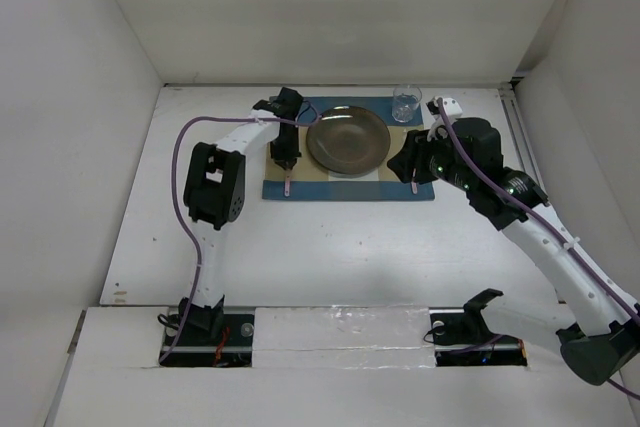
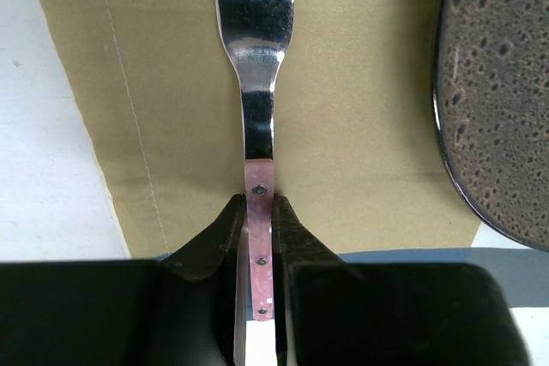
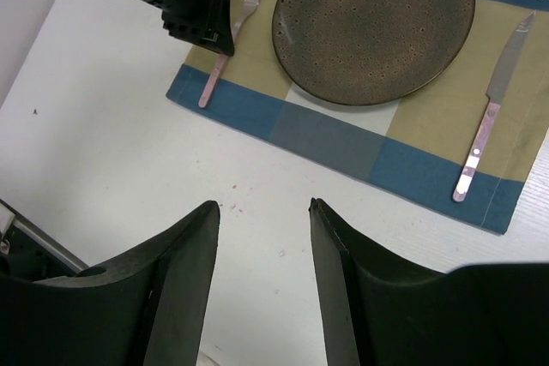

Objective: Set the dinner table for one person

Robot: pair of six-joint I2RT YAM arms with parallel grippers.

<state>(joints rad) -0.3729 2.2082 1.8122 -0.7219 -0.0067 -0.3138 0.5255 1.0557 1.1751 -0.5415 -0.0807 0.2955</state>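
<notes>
Pink-handled fork (image 2: 256,126) lay on the placemat (image 1: 350,190) left of the plate (image 1: 347,139), the left jaws clamped on its handle. The right jaws hung parted and empty over the white desk (image 1: 330,247). Fork-placing looked nearly done; next comes releasing and lifting clear.

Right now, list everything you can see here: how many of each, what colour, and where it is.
dinner table: one, white, under everything
placemat: one, blue and beige checked, far middle of the table
plate: one, dark speckled brown, centre of the placemat
fork: one, silver with pink handle, on the placemat left of the plate
knife: one, silver with pink handle, on the placemat right of the plate
glass: one, clear, far right corner of the placemat
left gripper: one, black, shut on the fork handle
right gripper: one, black, open, above bare table near the placemat
</notes>
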